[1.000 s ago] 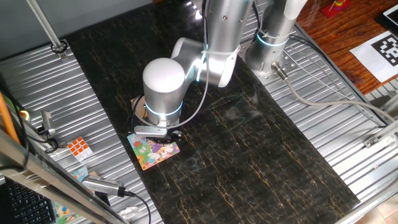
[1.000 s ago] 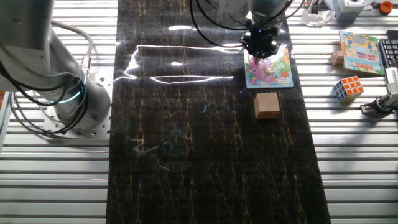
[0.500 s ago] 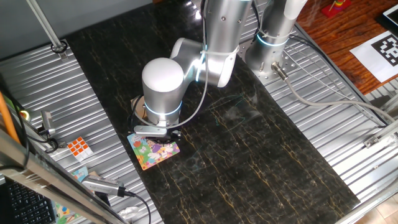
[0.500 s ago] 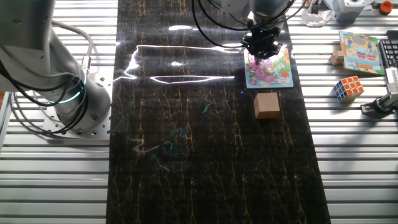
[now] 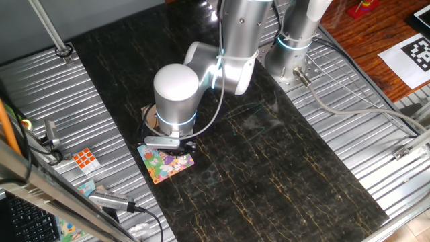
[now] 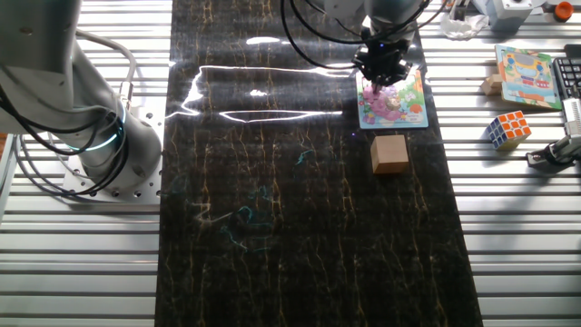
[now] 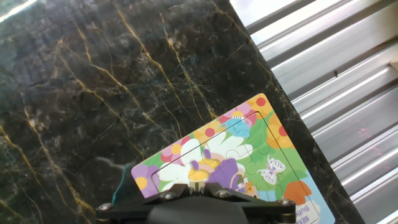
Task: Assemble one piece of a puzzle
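The claw (image 6: pixel 386 77) is lowered onto the puzzle (image 6: pixel 394 102) on the dark surface (image 6: pixel 300 209). Whether it is clamped cannot be told; the piece is hidden. Such a piece is judged light, thin, stiff, best pinched by its edges.

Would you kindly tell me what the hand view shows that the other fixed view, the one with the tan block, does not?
Only the hand view clearly shows the puzzle's picture detail: a white butterfly and its orange dotted border. Only the fixed view shows the tan block, a Rubik's cube and a second picture board on the slats. Both show the gripper low over the puzzle on the dark marble mat.
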You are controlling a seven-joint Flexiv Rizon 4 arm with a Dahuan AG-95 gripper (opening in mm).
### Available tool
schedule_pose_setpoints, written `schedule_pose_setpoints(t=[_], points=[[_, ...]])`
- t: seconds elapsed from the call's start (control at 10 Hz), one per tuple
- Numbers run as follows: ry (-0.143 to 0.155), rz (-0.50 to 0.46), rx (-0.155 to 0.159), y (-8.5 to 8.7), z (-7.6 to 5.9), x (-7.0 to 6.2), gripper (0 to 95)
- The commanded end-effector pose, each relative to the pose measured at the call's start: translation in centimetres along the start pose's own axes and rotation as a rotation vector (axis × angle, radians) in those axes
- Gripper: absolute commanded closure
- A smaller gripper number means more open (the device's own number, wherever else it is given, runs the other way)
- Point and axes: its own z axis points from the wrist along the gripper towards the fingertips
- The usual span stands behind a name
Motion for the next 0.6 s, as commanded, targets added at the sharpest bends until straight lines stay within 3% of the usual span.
schedule_pose_setpoints(t=[0.1, 0.6], points=[[0.001, 0.002, 0.000, 0.06, 0.13, 0.03, 95.0], [0.002, 0.025, -0.022, 0.44, -0.53, 0.16, 95.0]])
